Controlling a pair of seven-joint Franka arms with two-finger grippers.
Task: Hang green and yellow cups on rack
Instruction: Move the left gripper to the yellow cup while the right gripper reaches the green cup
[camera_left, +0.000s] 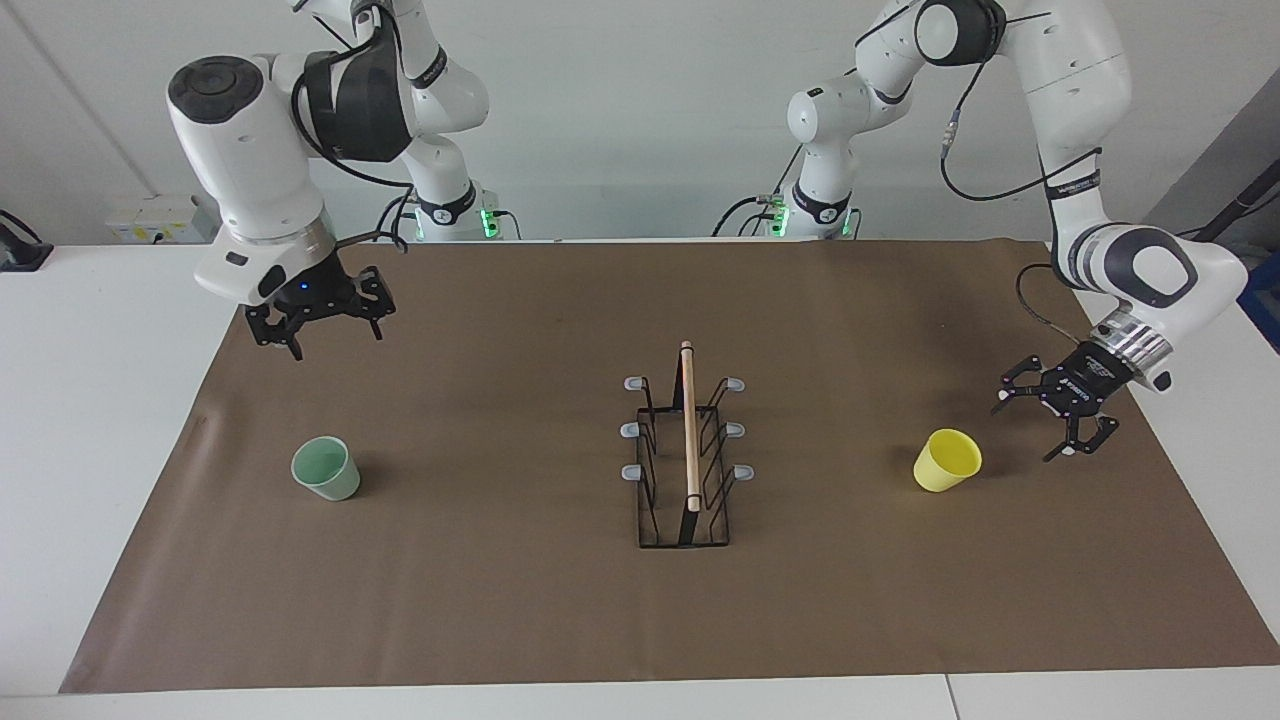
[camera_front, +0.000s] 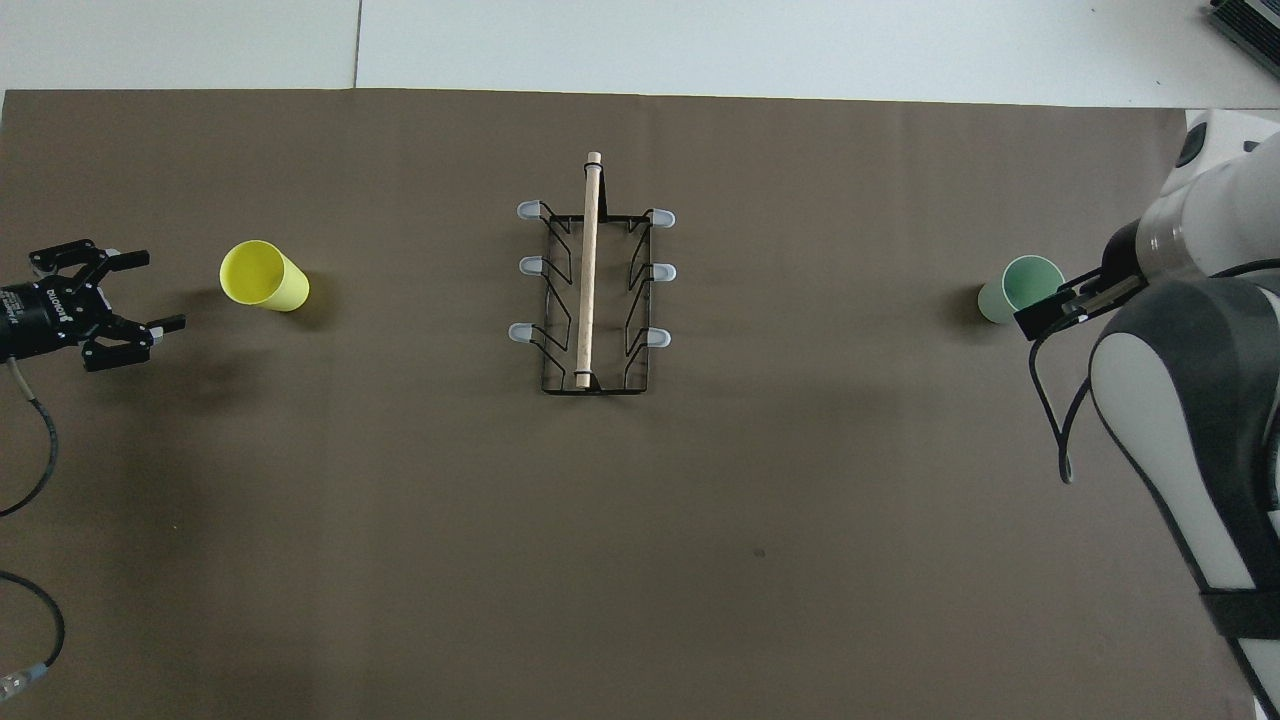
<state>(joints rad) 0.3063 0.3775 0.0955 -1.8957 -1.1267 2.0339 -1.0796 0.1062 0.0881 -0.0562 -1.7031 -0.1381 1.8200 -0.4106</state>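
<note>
**Both grippers open, cups untouched**

Left gripper (camera_left: 1068, 425) hangs open and empty beside the yellow cup (camera_left: 946, 460), near the left arm's end of the brown mat (camera_left: 480, 600). Right gripper (camera_left: 318, 322) hangs open, raised over the mat near the green cup (camera_left: 326, 468). The rack (camera_left: 686, 450) stands mid-mat, all 6 prongs bare, well apart from both cups.

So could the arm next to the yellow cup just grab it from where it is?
Probably yes. The left gripper hangs beside the yellow cup with its fingers open, not touching it. Nothing stands between them on the brown mat, and the rack sits well clear at the middle.
</note>
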